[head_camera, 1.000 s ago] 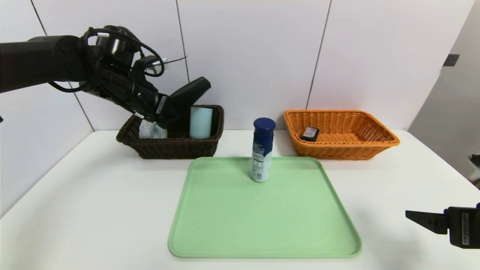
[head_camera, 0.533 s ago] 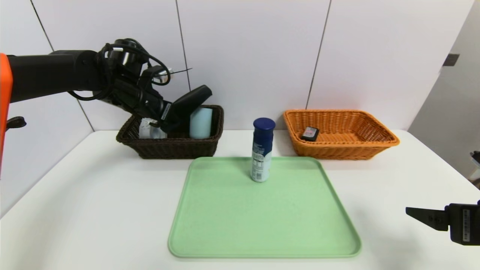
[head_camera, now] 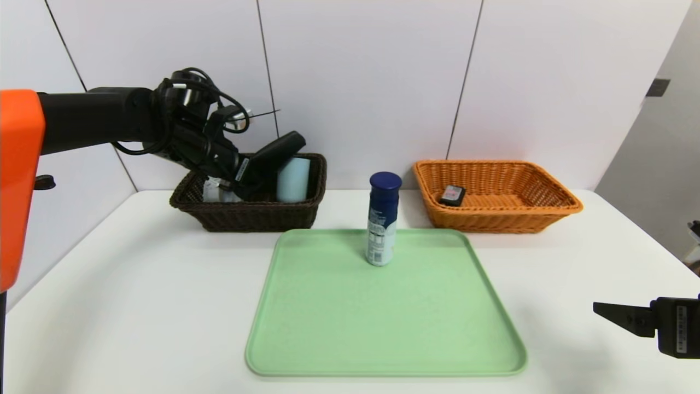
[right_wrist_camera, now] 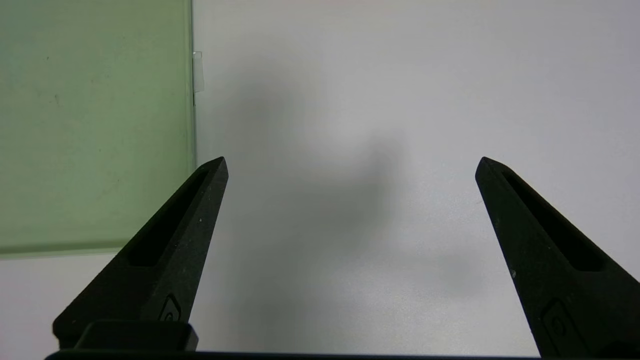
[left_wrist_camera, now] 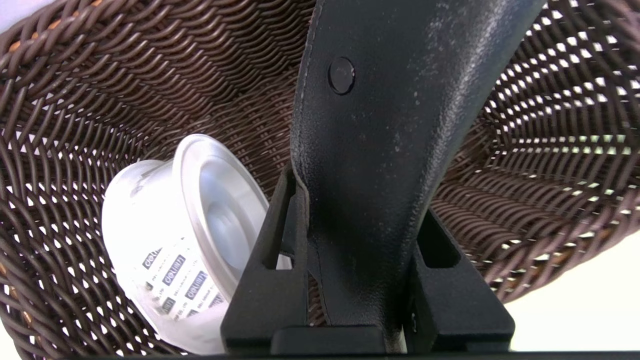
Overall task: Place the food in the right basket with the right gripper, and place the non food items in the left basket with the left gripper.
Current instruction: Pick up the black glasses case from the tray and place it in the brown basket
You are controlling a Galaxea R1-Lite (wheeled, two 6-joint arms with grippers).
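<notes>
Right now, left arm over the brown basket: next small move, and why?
Probably lower a touch more, then open. The left gripper is shut on a black object tilted over the brown basket, its upper end above the rim, beside the white can and the pale blue roll. Right gripper is parked open near the green tray.

White table (head_camera: pixel 136 284) against a white panelled wall (head_camera: pixel 361 76).

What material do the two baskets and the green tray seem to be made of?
Left basket: dark brown woven wicker or plastic rattan, with open weave gaps. Right basket: same weave in orange. Green tray: probably moulded plastic, matte, with a smooth raised rim.
</notes>
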